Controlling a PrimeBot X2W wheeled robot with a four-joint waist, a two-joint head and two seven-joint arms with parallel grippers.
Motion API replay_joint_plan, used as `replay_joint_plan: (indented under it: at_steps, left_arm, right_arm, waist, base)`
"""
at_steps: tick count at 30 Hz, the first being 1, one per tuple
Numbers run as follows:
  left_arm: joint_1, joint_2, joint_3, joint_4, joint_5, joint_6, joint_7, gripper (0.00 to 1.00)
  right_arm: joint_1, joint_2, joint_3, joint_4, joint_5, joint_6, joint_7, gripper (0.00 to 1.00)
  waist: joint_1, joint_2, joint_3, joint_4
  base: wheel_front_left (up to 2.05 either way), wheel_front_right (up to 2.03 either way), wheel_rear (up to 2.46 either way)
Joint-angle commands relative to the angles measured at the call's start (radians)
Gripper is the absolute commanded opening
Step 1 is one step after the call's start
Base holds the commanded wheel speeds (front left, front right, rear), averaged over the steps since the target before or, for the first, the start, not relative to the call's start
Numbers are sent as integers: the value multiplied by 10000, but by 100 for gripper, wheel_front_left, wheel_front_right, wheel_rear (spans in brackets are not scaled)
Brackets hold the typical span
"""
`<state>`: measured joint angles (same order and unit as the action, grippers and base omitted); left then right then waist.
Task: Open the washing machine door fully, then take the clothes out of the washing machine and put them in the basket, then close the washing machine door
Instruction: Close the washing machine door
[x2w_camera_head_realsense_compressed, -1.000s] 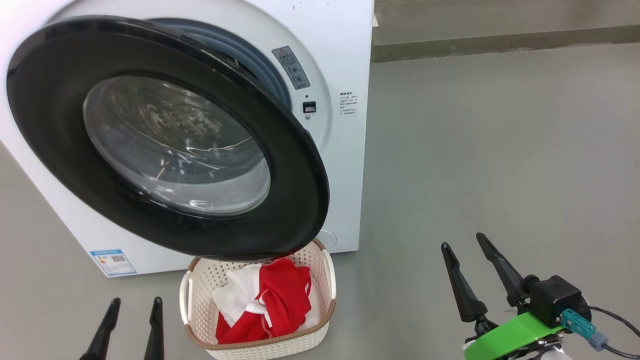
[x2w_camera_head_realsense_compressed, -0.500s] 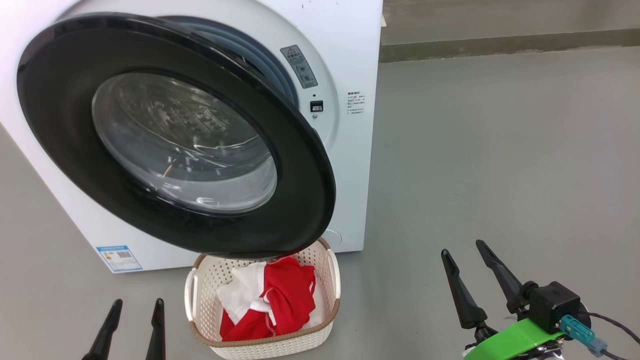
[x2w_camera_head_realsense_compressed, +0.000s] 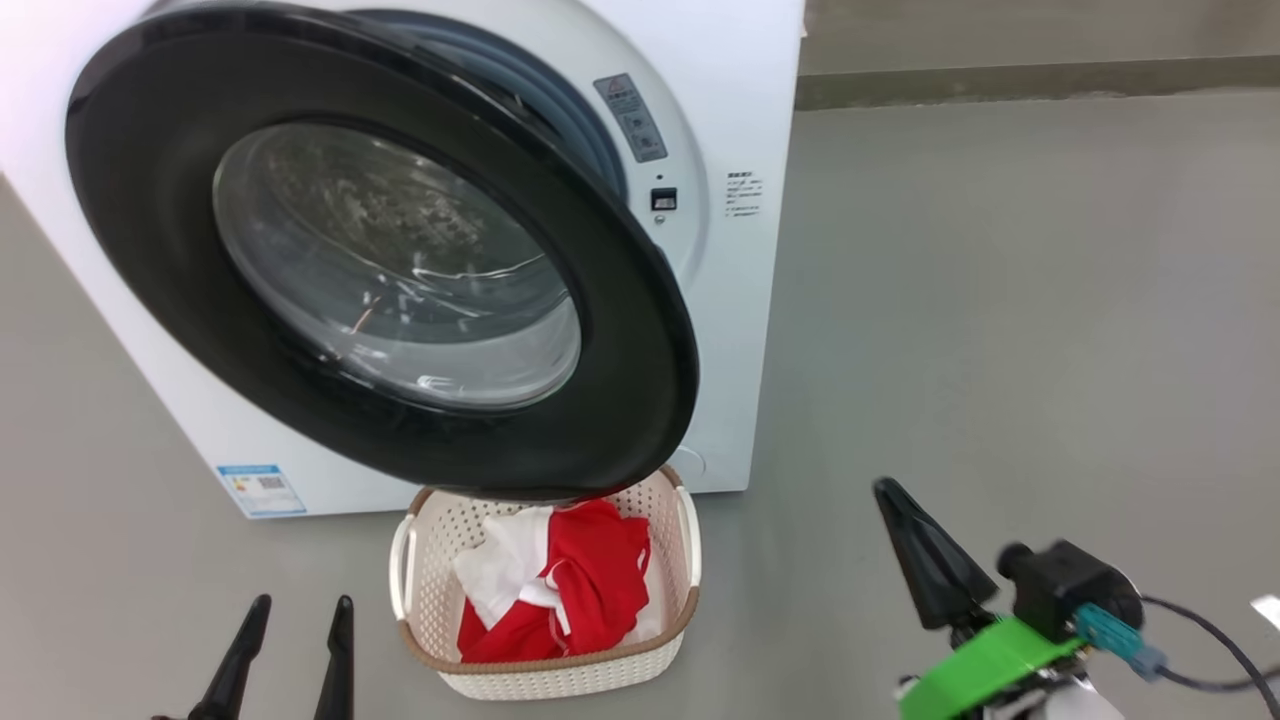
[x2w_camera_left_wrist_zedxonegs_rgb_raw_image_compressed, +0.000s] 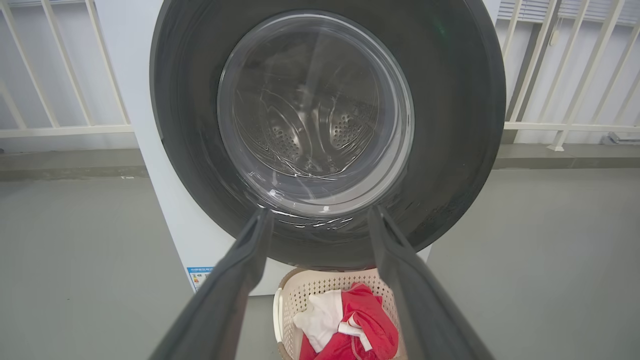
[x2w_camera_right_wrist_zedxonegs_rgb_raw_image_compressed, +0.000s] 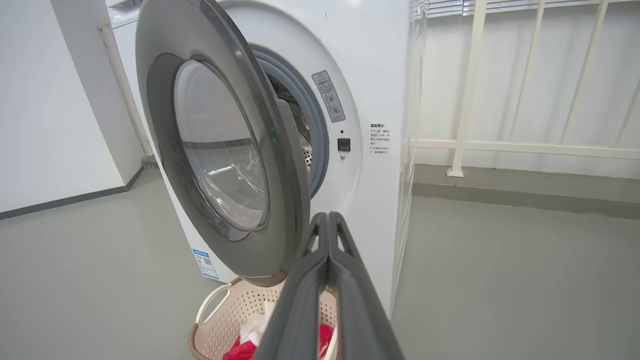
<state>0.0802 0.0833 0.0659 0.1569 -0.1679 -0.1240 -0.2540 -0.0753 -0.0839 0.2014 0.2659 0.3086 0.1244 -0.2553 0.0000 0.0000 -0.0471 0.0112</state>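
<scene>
Head view: clothes (x2w_camera_head_realsense_compressed: 590, 580) in basket (x2w_camera_head_realsense_compressed: 560, 682), washing machine door (x2w_camera_head_realsense_compressed: 150, 200) ajar; left gripper (x2w_camera_head_realsense_compressed: 303, 602) jaws apart, right gripper (x2w_camera_head_realsense_compressed: 886, 490) jaws together.

Closing the right gripper (x2w_camera_right_wrist_zedxonegs_rgb_raw_image_compressed: 327, 220) with its two long dark fingers (x2w_camera_right_wrist_zedxonegs_rgb_raw_image_compressed: 300, 290): standing apart one second ago, now pressing together along all their length. Also turning at the wrist, showing as one dark blade in the head view. Shifting the head camera, so sliding the big white boxy washing machine (x2w_camera_head_realsense_compressed: 745, 330) rightward there.
</scene>
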Motion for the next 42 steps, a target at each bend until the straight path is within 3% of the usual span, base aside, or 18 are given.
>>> replay_joint_plan:
  at_steps: [1, 19, 30, 42]
  left_arm:
    - [-488, 203, 232, -345, 29, -67, -78, 100]
    - [-896, 255, -347, -378, -76, -67, -78, 100]
    - [-1613, 181, -774, -360, -139, -67, -78, 100]
    - [-2221, 156, -1012, -266, -171, -67, -78, 100]
  right_arm:
    - [-745, -46, 499, -75, 156, 63, -65, 0]
    - [-3638, -366, 2830, 1961, 1689, 63, -65, 0]
    - [-5544, -723, 3134, 2544, 2019, 63, -65, 0]
    - [-6664, -905, 2956, 2522, 1953, 63, -65, 0]
  waist:
    - [0, 0, 140, 188]
    - [0, 0, 912, 1570]
    - [0, 0, 2101, 2165]
    - [0, 0, 3000, 2145]
  base:
    - [0, 0, 0]
    - [0, 0, 0]
    - [0, 0, 0]
    - [0, 0, 0]
